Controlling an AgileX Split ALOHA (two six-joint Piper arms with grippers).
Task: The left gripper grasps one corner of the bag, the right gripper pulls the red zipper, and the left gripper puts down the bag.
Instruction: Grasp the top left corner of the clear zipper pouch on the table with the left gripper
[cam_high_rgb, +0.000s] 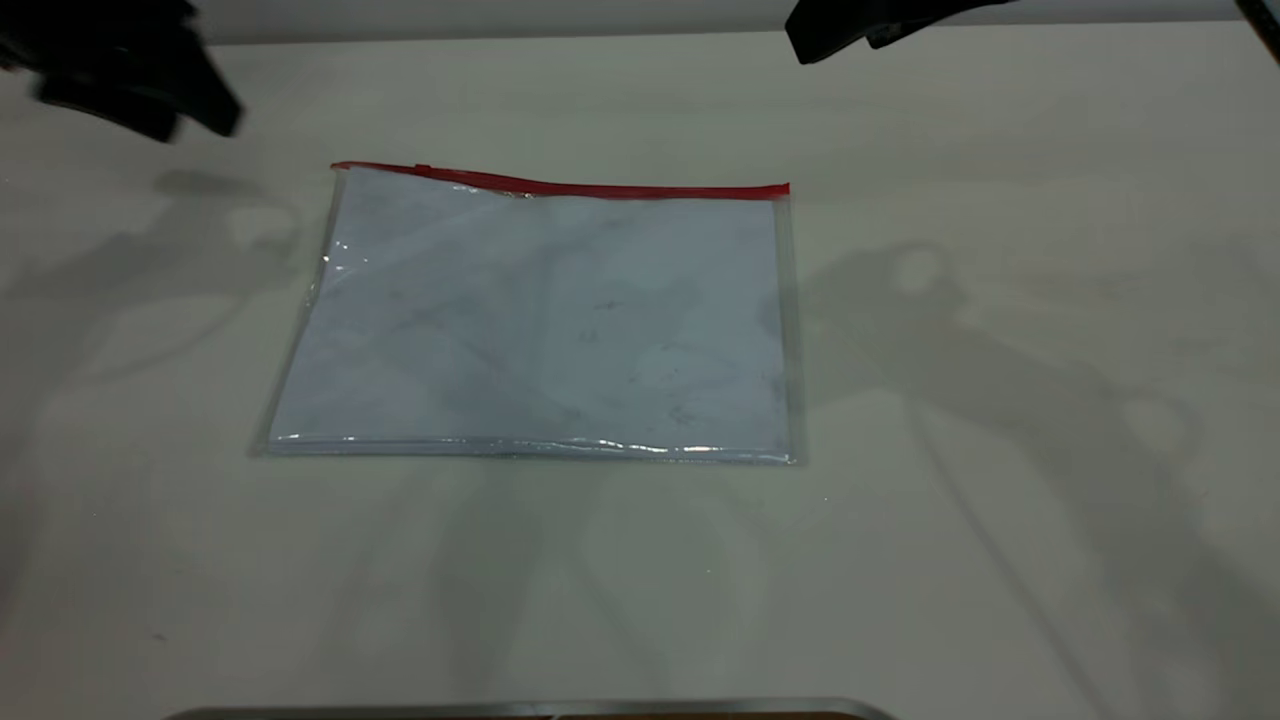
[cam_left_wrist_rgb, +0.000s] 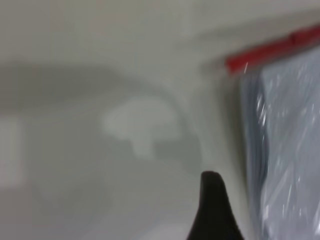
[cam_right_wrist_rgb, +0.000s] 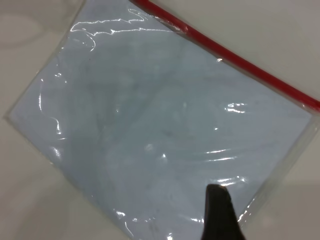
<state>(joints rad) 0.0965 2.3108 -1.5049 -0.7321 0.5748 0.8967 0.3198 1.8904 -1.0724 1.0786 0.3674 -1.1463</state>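
The bag (cam_high_rgb: 540, 320) is a flat, glossy clear plastic rectangle with white paper inside, lying on the matte pale table (cam_high_rgb: 1000, 500). The red zipper (cam_high_rgb: 560, 186) runs along its far edge. The left gripper (cam_high_rgb: 135, 85) hangs above the table beyond the bag's left corner (cam_high_rgb: 340, 172), touching nothing. The right gripper (cam_high_rgb: 850, 28) hangs beyond the right end. Whether either is wide or narrow cannot be told.

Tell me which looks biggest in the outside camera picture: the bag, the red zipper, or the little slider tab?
1. the bag, biggest by far.
2. the red zipper, a thin strip along the bag's far edge.
3. the slider tab, a tiny bump on that strip.
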